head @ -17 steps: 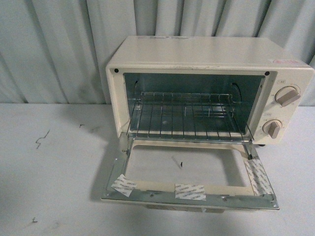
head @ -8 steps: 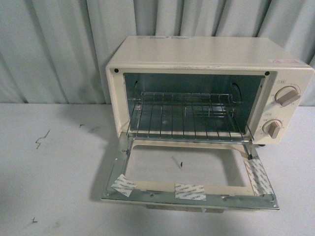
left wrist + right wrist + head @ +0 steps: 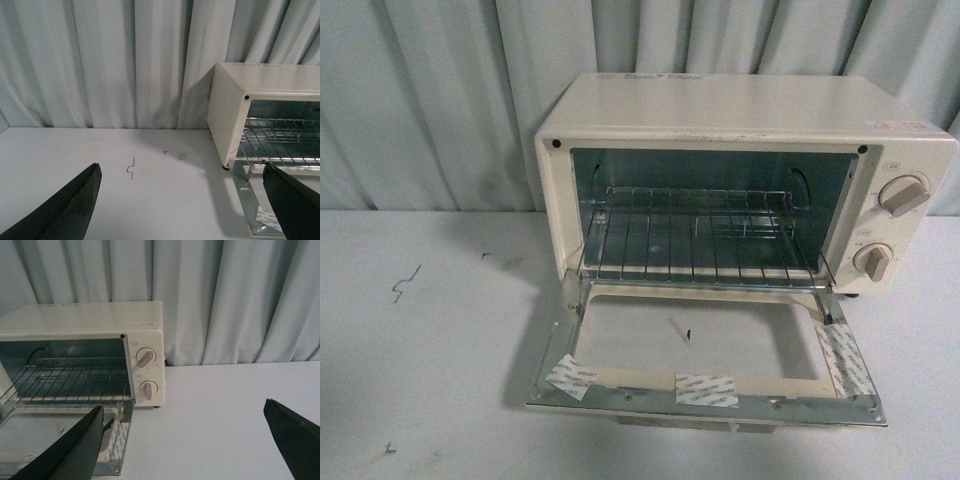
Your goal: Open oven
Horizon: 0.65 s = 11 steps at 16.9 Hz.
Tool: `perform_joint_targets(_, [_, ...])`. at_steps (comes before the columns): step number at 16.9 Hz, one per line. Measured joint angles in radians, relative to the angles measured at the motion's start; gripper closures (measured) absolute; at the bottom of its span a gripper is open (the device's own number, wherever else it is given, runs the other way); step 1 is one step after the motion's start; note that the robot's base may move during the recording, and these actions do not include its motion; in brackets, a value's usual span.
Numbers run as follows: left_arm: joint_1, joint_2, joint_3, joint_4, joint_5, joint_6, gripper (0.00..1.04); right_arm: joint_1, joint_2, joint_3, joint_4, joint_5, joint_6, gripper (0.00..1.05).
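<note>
The cream-white oven (image 3: 740,110) stands at the back of the white table with its drop door (image 3: 705,392) folded down flat toward me. Its wire rack (image 3: 695,245) shows inside, and two beige knobs (image 3: 903,195) sit on the right panel. Neither arm appears in the front view. My left gripper (image 3: 182,200) is open over bare table to the left of the oven (image 3: 235,110), holding nothing. My right gripper (image 3: 185,440) is open to the right of the oven (image 3: 100,320), back from its knobs (image 3: 145,359), with nothing between its fingers.
Grey-green curtains (image 3: 440,100) hang close behind the table. Small dark scratch marks (image 3: 405,283) dot the white tabletop (image 3: 420,380) left of the oven. Strips of tape (image 3: 706,390) stick to the inner face of the lowered door.
</note>
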Motion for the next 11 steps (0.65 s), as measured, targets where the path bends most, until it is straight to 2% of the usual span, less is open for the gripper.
perform_joint_targets(11, [0.0, 0.0, 0.0, 0.0, 0.0, 0.0, 0.07, 0.0, 0.0, 0.0, 0.0, 0.0, 0.0, 0.06])
